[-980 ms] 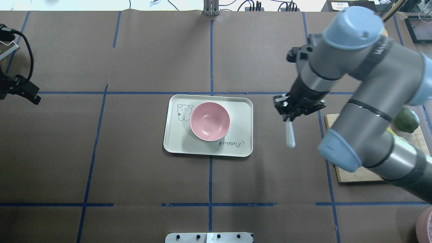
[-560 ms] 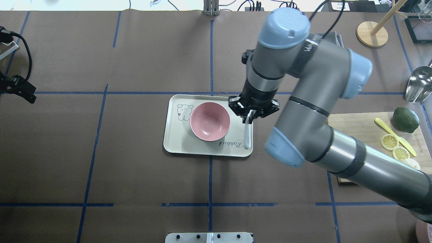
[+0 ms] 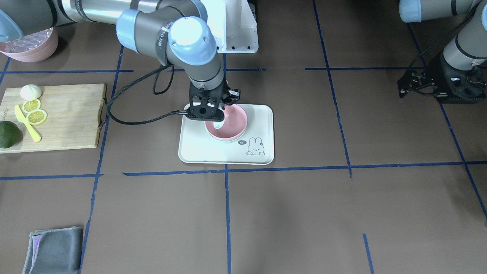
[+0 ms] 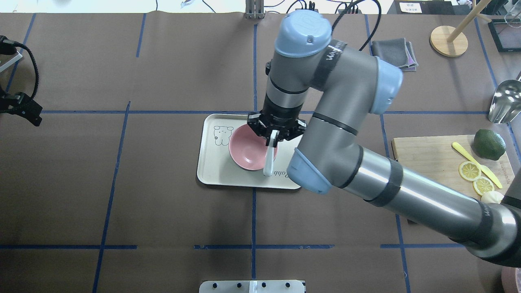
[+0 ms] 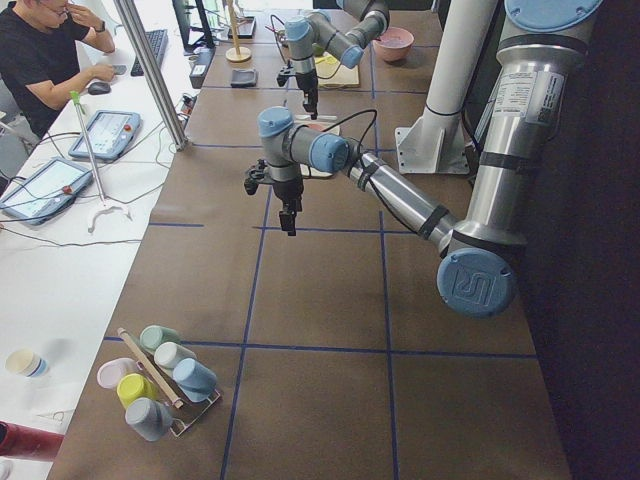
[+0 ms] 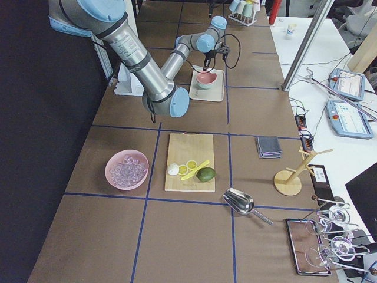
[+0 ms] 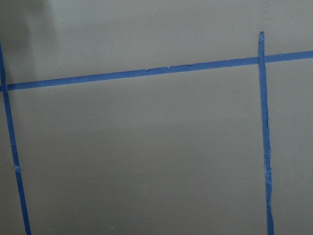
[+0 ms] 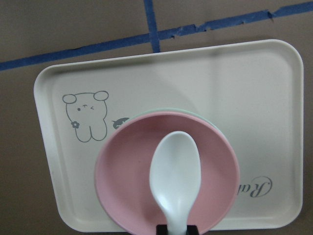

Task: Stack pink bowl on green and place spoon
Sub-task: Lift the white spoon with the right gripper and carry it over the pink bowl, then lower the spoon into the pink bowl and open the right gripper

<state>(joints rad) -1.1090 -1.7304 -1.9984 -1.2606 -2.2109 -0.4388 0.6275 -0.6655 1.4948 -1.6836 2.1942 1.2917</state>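
Item: right end effector (image 4: 272, 137), clamped on spoon (image 8: 175, 176) handle. Directly below: pink bowl (image 8: 120, 186). Lower gently; release once scoop rests inside, centred.

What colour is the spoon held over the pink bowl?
Glossy spoon: white, faintly bluish; clearest in right wrist view.

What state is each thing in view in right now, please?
tray: lying flat, holding both bowls.
green bowl: upright on the tray, only its rim showing.
pink bowl: upright, nested in the green bowl.
spoon: gripped by its handle, scoop over the pink bowl; contact unclear.
right gripper: shut on the spoon.
left gripper: off to the side; open or shut unclear.
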